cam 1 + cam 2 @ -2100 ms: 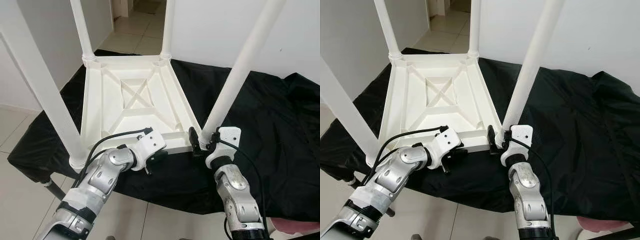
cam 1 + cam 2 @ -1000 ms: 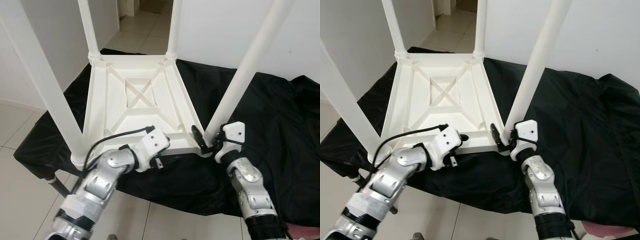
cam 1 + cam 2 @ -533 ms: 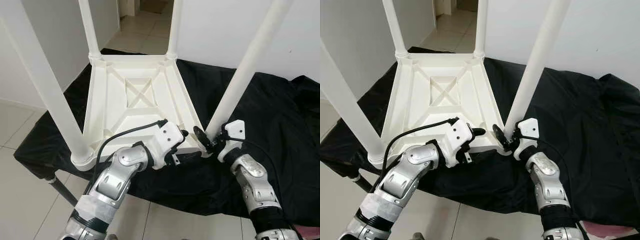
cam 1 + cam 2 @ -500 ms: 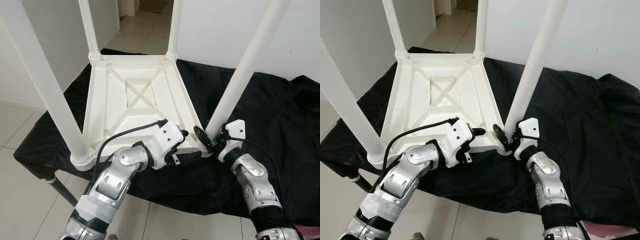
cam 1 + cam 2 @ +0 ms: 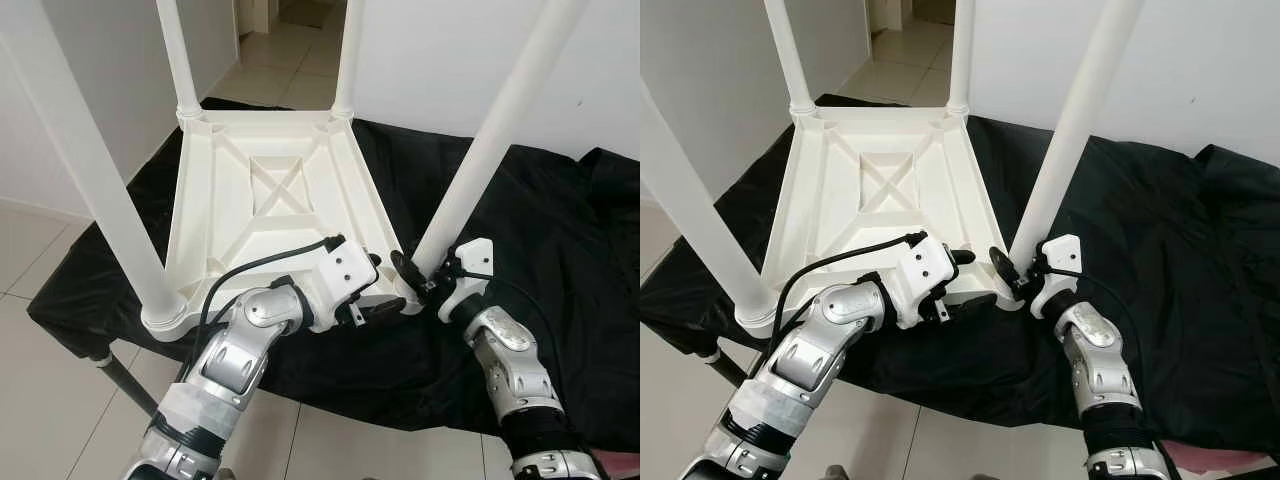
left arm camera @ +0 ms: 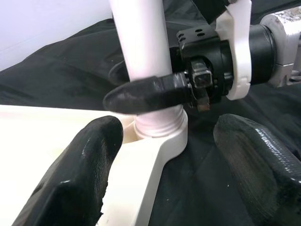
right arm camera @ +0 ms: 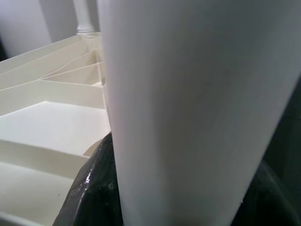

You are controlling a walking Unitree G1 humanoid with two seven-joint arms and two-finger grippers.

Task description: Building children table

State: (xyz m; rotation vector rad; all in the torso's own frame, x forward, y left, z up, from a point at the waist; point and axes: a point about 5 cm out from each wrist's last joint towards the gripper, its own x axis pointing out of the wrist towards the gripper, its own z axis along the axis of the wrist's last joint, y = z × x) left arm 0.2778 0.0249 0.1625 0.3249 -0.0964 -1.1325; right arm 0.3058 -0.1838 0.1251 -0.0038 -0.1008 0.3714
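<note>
The white children's table (image 5: 270, 190) lies upside down on a black cloth, its four legs pointing up. My right gripper (image 5: 412, 275) is shut on the near right leg (image 5: 480, 150) just above its corner socket. In the right wrist view the leg (image 7: 188, 94) sits between both black fingers (image 7: 94, 188). My left gripper (image 5: 380, 287) is open at the table's near edge, close beside that corner. In the left wrist view its fingers (image 6: 75, 183) straddle the corner socket (image 6: 160, 136), and a right gripper finger (image 6: 146, 94) crosses the leg.
The black cloth (image 5: 560, 230) covers a low stand and spreads wide to the right. Tiled floor (image 5: 40, 400) lies on the left and in front. White walls stand behind, with a doorway (image 5: 280, 30) at the back. The near left leg (image 5: 90, 170) rises close to my left arm.
My left gripper has risen and moved a little right, towards the right corner. The right gripper has stayed on the near right leg. The camera shifted a little early on.
</note>
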